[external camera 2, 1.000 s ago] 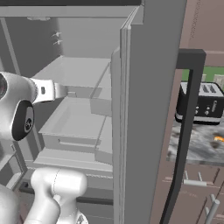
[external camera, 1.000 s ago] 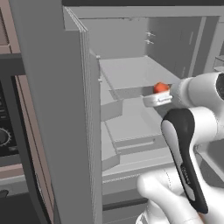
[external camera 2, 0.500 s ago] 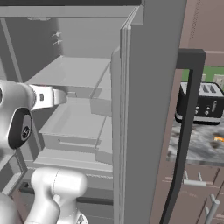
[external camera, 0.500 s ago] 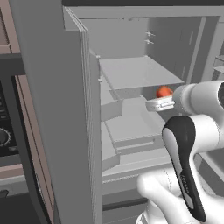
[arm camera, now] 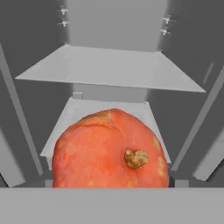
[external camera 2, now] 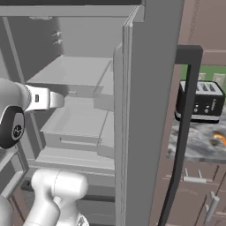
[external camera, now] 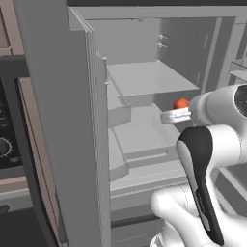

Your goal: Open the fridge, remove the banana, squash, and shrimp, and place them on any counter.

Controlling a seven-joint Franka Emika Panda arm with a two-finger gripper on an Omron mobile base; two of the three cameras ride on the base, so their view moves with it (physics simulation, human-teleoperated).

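1. In front of the open tall grey fridge (external camera: 144, 72), the white arm extends level toward the middle shelf, its pincer (external camera: 170, 116) pointing at about 9 o'clock in the left base view.
2. The round orange-red squash with a small tan stem stub (arm camera: 111, 148) sits right in front of the hand camera, at 6 o'clock in the hand view; in the left base view it peeks out at 1 o'clock from the pincer tip (external camera: 181, 103).
3. The pincer's jaws are closed on the squash and grip it.
4. Both grey fridge doors are swung open: one door (external camera: 62, 120) fills the 9 o'clock side of the left base view, the other (external camera 2: 150, 110) stands at the middle of the right base view with its long dark vertical handle (external camera 2: 183, 132) at 3 o'clock.
5. The grey-and-white marbled stone counter (external camera 2: 194, 143) lies at 3 o'clock in the right base view, beyond the door.
6. A black toaster (external camera 2: 201, 100) stands on that counter.
7. A small orange-yellow item (external camera 2: 217, 138) lies on the counter at 5 o'clock from the toaster; too blurred to identify.
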